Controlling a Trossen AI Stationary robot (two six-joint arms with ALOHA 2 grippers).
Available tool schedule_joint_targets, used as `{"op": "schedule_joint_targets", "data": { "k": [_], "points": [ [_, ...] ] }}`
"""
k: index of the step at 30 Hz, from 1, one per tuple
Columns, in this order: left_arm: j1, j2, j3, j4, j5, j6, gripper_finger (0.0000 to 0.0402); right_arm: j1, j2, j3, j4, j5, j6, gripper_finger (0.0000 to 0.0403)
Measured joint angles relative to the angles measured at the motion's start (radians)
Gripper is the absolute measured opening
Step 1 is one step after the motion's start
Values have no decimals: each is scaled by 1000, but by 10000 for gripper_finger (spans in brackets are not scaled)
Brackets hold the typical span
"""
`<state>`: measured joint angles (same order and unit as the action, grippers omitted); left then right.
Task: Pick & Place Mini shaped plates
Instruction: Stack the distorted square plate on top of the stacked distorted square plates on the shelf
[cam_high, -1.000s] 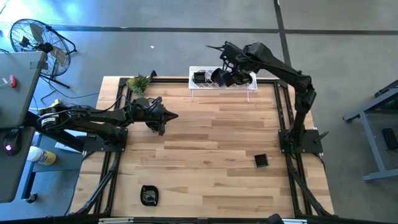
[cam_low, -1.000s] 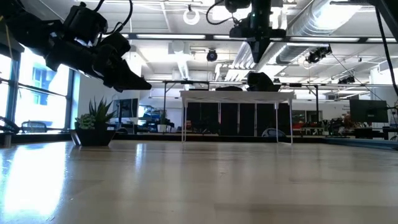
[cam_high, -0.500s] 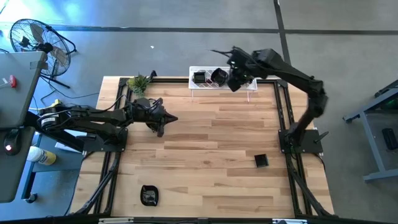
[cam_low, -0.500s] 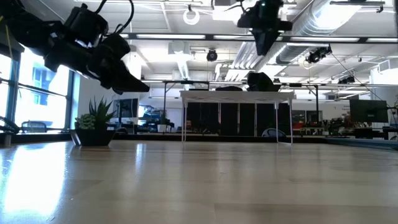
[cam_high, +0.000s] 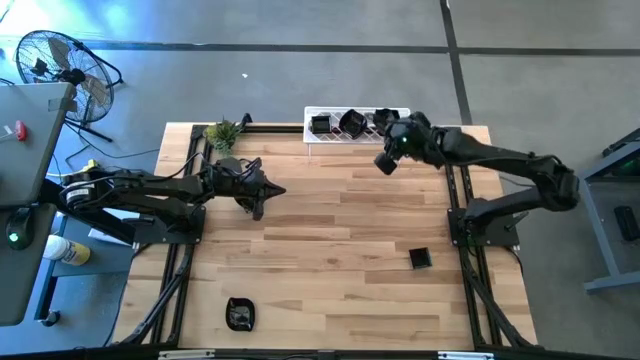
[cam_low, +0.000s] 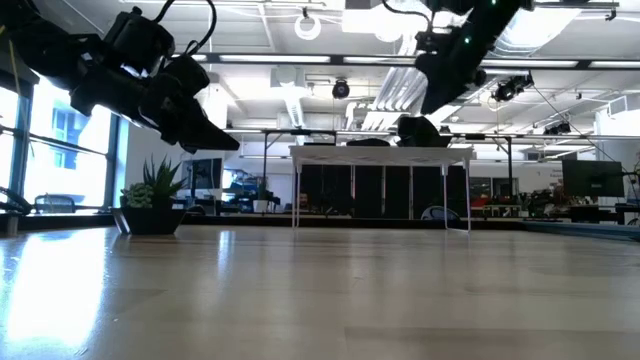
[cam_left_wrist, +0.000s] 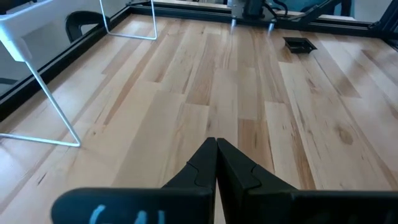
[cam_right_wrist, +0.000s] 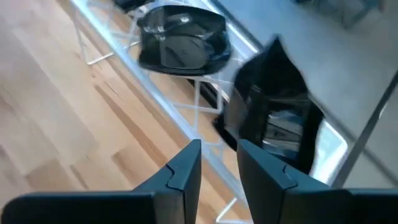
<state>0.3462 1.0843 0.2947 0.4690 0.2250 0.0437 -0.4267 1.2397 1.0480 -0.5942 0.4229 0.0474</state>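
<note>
Three glossy black mini shaped plates (cam_high: 320, 124) (cam_high: 350, 122) (cam_high: 383, 120) sit on the white wire rack (cam_high: 400, 137) at the table's far edge. Two of them show close in the right wrist view (cam_right_wrist: 183, 43) (cam_right_wrist: 273, 118). My right gripper (cam_high: 385, 160) (cam_right_wrist: 217, 162) hovers open just in front of the rack's right part, with nothing between its fingers. Two more black plates lie flat on the table, one near the right side (cam_high: 420, 258) (cam_left_wrist: 300, 43) and one at the near left (cam_high: 240, 313). My left gripper (cam_high: 278, 188) (cam_left_wrist: 216, 158) hangs shut and empty over the table's left half.
A small green plant (cam_high: 222, 133) (cam_low: 150, 195) stands at the far left corner. The rack stands on thin white wire legs (cam_left_wrist: 50, 93). Black frame rails (cam_high: 455, 190) run along the table's sides. Bare wood (cam_high: 340, 230) lies between the two arms.
My right gripper has drawn back from above the rack toward the table's near side, tipping from pointing down to slanting. A black plate now sits on the rack's right end, where the gripper was before.
</note>
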Motion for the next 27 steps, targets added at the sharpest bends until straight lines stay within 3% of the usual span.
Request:
{"op": "schedule_joint_targets", "data": {
  "k": [7,27],
  "points": [
    [0,0,0,0,-8,0,1,4,-1,-75,122,71,-121,99],
    [0,0,0,0,-11,11,1,42,-19,-73,120,153,-213,99]
  ]
}}
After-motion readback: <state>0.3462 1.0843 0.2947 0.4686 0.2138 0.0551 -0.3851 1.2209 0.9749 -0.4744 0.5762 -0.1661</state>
